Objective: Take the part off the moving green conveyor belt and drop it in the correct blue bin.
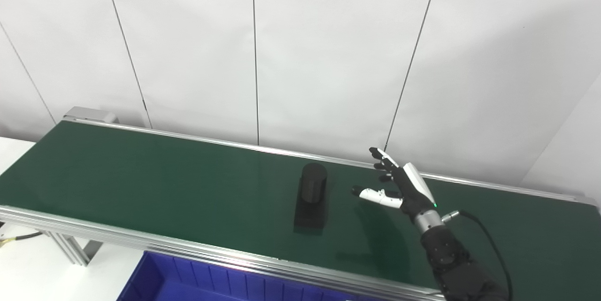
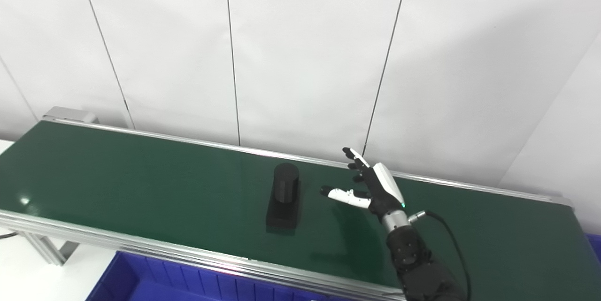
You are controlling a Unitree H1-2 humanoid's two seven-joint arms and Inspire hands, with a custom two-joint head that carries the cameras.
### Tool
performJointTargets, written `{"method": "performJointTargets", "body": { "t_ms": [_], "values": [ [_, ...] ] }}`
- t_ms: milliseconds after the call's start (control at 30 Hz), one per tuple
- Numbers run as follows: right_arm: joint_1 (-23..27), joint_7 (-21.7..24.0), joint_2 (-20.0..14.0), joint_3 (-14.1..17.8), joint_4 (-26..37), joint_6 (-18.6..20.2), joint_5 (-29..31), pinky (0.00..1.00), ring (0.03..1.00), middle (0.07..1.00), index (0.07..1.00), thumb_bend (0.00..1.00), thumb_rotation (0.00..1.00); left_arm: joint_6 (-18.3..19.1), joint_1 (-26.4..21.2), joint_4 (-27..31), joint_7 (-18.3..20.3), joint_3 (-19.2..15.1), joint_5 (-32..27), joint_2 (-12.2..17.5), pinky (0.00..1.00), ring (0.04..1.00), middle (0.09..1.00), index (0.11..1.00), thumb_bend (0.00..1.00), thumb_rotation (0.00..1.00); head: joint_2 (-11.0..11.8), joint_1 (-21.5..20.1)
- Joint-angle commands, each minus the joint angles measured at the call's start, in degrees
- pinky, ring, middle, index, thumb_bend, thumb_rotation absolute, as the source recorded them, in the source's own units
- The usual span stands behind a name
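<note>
A black part (image 1: 311,200), a short cylinder standing on a rectangular base, sits upright near the middle of the green conveyor belt (image 1: 141,179). My right hand (image 1: 399,183) hovers over the belt just to the right of the part, open, with the fingers spread upward and the thumb pointing left toward it. A small gap separates thumb and part, and the hand holds nothing. The same part (image 2: 283,196) and right hand (image 2: 371,183) show in the right eye view. My left hand is out of sight.
A blue bin (image 1: 197,282) with ribbed walls lies below the belt's near rail at the bottom left. An aluminium rail (image 1: 94,230) edges the belt front and back. A white panelled wall stands close behind. A cable loops off my right wrist.
</note>
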State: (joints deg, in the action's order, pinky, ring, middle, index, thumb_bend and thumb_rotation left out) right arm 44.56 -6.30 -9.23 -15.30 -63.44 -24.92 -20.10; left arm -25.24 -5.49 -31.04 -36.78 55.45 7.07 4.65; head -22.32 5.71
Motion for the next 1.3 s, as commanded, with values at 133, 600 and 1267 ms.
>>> {"method": "performJointTargets", "body": {
  "t_ms": [133, 600, 1267],
  "values": [
    [4.03, -0.84, -0.39, -0.28, 1.1, 1.57, -1.52, 0.67, 0.819, 0.898, 0.912, 0.95, 0.51, -1.69, -0.44, 1.27, -0.34, 0.17, 0.73, -1.03, 0.55, 0.697, 0.735, 0.706, 1.0, 0.84, -0.16, -0.28],
    [4.33, -2.94, 0.11, -1.34, -0.21, 3.28, -4.03, 0.64, 0.784, 0.875, 0.892, 0.95, 0.45, -1.69, -0.85, 0.87, -0.99, 0.62, 1.16, -1.62, 0.55, 0.698, 0.737, 0.708, 1.0, 0.84, -0.29, 0.22],
    [3.83, -2.11, 1.54, -1.77, 0.04, 2.41, -3.93, 0.52, 0.664, 0.806, 0.823, 0.93, 0.42, -1.69, -0.94, 0.93, -0.34, 0.51, 0.73, -1.73, 0.56, 0.705, 0.74, 0.713, 1.0, 0.84, -0.34, 0.19]
  ]
}}
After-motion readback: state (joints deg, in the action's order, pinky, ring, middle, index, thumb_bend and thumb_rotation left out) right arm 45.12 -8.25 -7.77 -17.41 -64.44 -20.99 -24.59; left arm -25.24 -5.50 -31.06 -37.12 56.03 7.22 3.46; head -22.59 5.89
